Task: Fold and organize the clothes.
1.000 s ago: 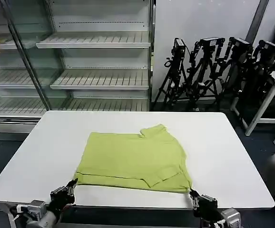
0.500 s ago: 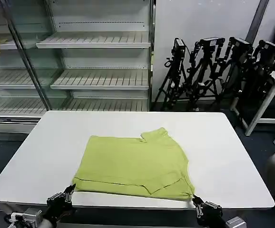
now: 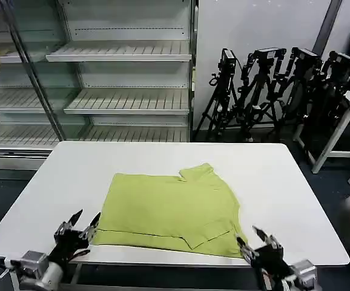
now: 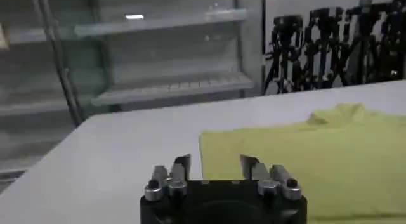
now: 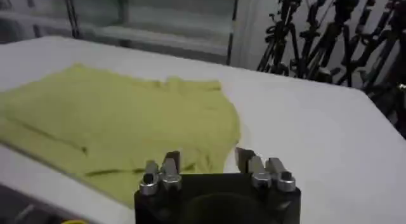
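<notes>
Head view: one lime yellow-green T-shirt (image 3: 172,209), folded into a rough rectangle, flat on the white table (image 3: 284,182), lying toward the near edge with a sleeve flap poking up at its far side. Left gripper (image 3: 77,224) at the near left corner of the shirt, jaws apart, holding nothing. Right gripper (image 3: 255,241) at the near right corner of the shirt, jaws likewise apart and empty. Behind the table: empty shelving (image 3: 120,91) and a cluster of camera tripods (image 3: 272,91). Left wrist view: left gripper (image 4: 216,166) with fingers spread above the table surface, the shirt (image 4: 304,162) just beyond them. Right wrist view: right gripper (image 5: 207,160) with fingers spread, hovering over the shirt's (image 5: 120,124) near edge; bare tabletop (image 5: 317,149) alongside.
</notes>
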